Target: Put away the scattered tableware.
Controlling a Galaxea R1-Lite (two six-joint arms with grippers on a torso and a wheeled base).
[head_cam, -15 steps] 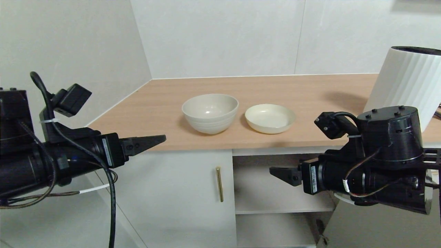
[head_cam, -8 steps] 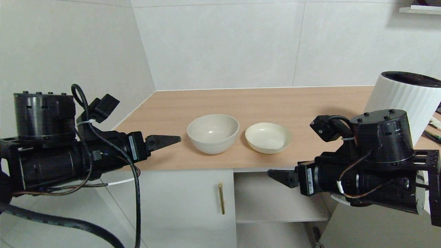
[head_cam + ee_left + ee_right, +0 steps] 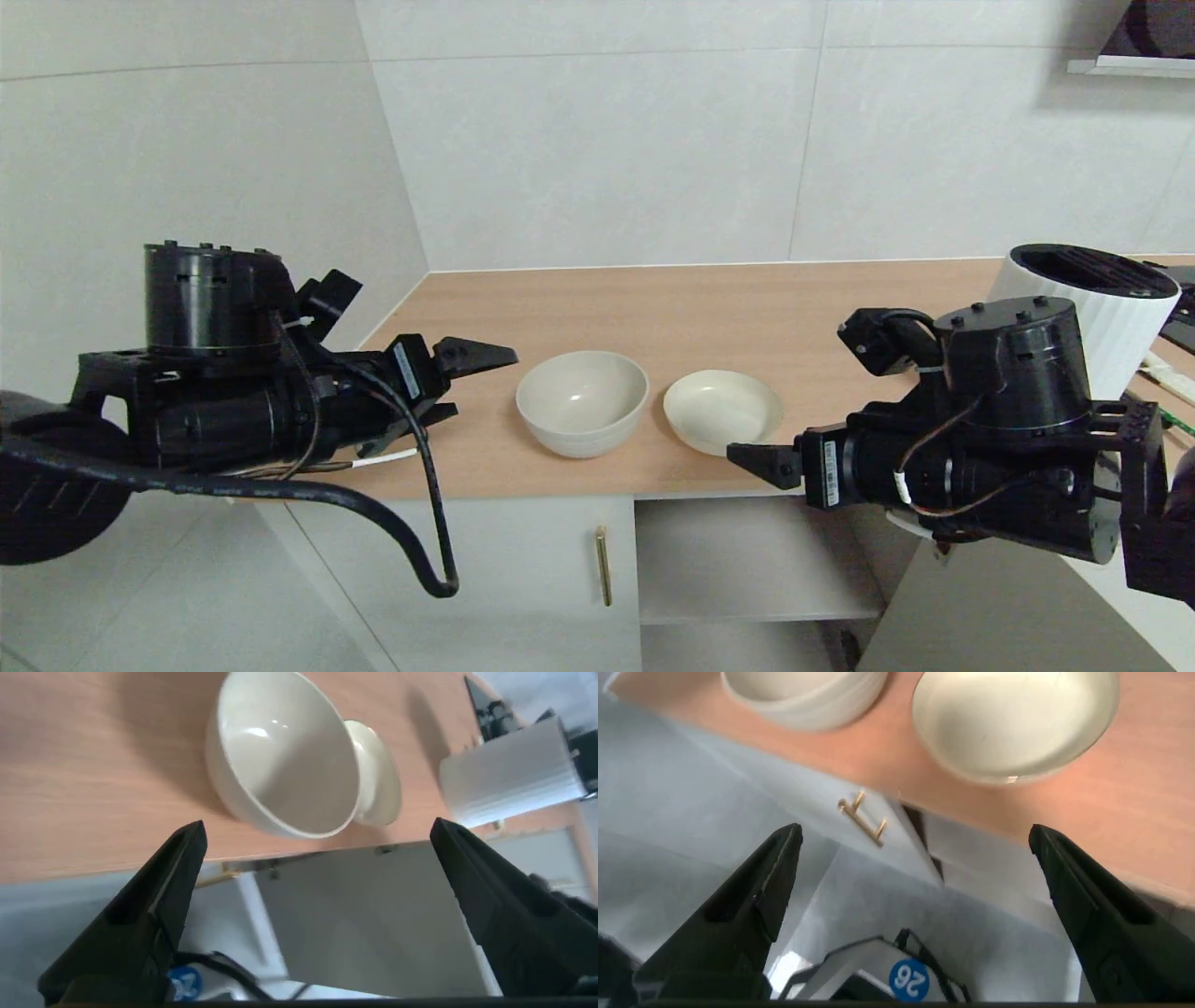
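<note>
Two pieces on the wooden worktop (image 3: 709, 308), near its front edge: a deep bowl (image 3: 582, 403) and, just beside it on the right, a shallow bowl (image 3: 724, 411). Both upright, with a narrow gap between them.

Left gripper (image 3: 462, 383) hangs left of the deep bowl, apart from it. Fingers (image 3: 478, 355) spread and holding nothing; the left wrist view shows the gap widest, with the deep bowl (image 3: 280, 756) framed between the tips of the left gripper (image 3: 318, 829).

Right gripper (image 3: 752, 459) sits at the worktop's front edge, before the shallow bowl. In the head view its fingers line up edge-on, so the gap is hard to make out. The right wrist view has the right gripper (image 3: 915, 835) spread wide and empty, clear of the shallow bowl (image 3: 1013, 719).

Right wrist view also takes in the brass handle (image 3: 861, 819) of the cabinet door (image 3: 485, 560). There the deep bowl (image 3: 803, 695) is cut off at the frame edge.

In the left wrist view the deep bowl hides part of the shallow bowl (image 3: 378, 775).

Ribbed white container (image 3: 1088, 299) stands at far right, its lower part behind the right arm. Open shelf (image 3: 747, 569) lies under the worktop, beside the door.
</note>
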